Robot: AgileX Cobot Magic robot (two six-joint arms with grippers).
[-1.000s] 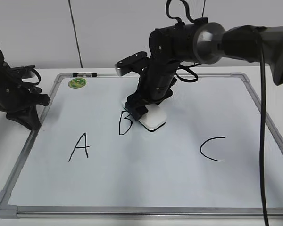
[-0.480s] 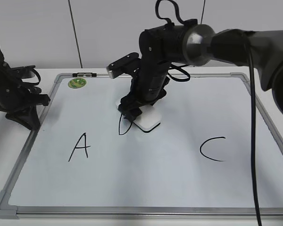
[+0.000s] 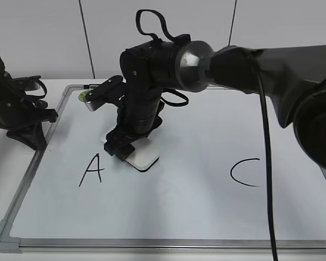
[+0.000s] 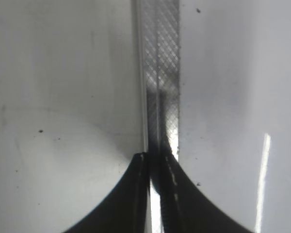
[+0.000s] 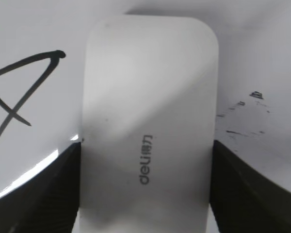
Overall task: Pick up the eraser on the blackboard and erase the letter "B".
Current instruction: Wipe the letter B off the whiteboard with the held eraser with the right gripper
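The white eraser (image 3: 143, 156) lies flat on the blackboard (image 3: 206, 206), just right of the black "A" (image 3: 92, 169). My right gripper (image 3: 124, 148) is shut on the eraser. In the right wrist view the eraser (image 5: 150, 121) fills the middle between both fingers (image 5: 145, 165), with the "A" (image 5: 19, 92) to its left. No letter "B" shows. The gripper and eraser cover the spot where it stood, and only a few black marker specks (image 5: 242, 116) lie to the eraser's right. My left gripper (image 3: 35, 138) is shut and empty at the board's left edge.
The black "C" (image 3: 244, 172) is on the board's right half. A green sticker (image 3: 82, 95) peeks out at the far left corner behind the right arm. The left wrist view shows the board's silver frame (image 4: 160, 73) running straight ahead of the shut jaws (image 4: 157, 158).
My right gripper has slid the eraser left and toward the front across the spot where the "B" stood. The "B" no longer shows. The left arm has not moved.
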